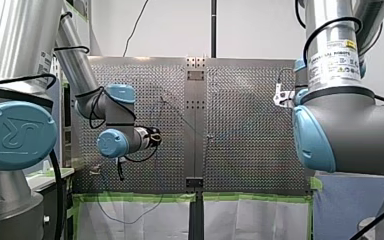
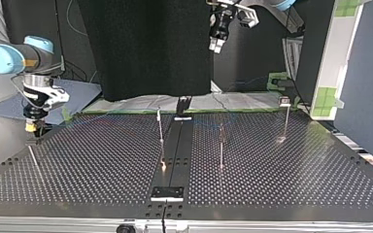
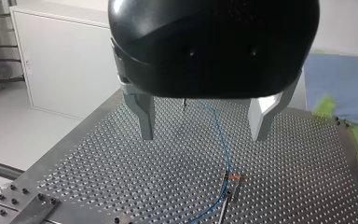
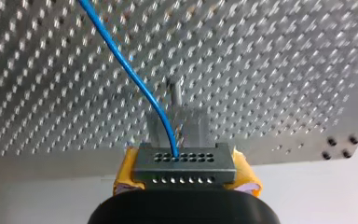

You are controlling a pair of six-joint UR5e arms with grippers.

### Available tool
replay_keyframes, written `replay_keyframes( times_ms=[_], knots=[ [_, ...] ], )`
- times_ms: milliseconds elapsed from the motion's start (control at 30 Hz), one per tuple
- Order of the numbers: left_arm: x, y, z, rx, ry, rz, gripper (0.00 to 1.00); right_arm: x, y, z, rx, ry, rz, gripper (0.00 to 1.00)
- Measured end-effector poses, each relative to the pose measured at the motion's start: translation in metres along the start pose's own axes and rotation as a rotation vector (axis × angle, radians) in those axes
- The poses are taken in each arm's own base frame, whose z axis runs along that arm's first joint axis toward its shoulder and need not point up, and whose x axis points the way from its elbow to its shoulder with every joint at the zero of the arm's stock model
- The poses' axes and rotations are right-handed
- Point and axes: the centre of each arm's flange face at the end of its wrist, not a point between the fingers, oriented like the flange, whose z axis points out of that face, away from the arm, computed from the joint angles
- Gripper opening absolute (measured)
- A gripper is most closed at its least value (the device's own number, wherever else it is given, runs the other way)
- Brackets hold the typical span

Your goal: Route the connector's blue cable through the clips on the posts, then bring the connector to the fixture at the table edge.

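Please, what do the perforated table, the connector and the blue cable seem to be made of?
Table: metal, probably aluminium or steel, with a dull silver finish; it shows soft glints between the holes.
Connector: grey and matte, either metal or plastic; the look leaves this open.
Blue cable: smooth, slightly glossy sheath, likely plastic insulation; it bends in a soft curve.

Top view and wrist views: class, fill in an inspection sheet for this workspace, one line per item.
Surface: perforated table, metal, with a dark centre strip.
Job's things: connector held over the table's edge; thin posts standing upright.
Clutter: nothing seen.
Grippers: my right gripper shut on the connector, yellow pads; my left gripper open, empty, high above the table.
Cables: blue cable leaves the connector and runs across the table.
Surroundings: green tape, black screen, white cabinet.
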Motion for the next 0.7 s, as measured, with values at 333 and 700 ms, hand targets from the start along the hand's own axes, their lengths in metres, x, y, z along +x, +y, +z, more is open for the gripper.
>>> replay_keyframes(
  times_ms=[333,700],
  knots=[
    [0.000,0.001,0.000,-0.006,0.007,-0.001,1.00,0.005,0.030,0.005,-0.002,-0.062,-0.051,0.07],
    [0.001,0.005,-0.002,-0.039,0.017,0.012,1.00,-0.001,0.037,0.014,0.064,-0.060,-0.072,0.07]
  ],
)
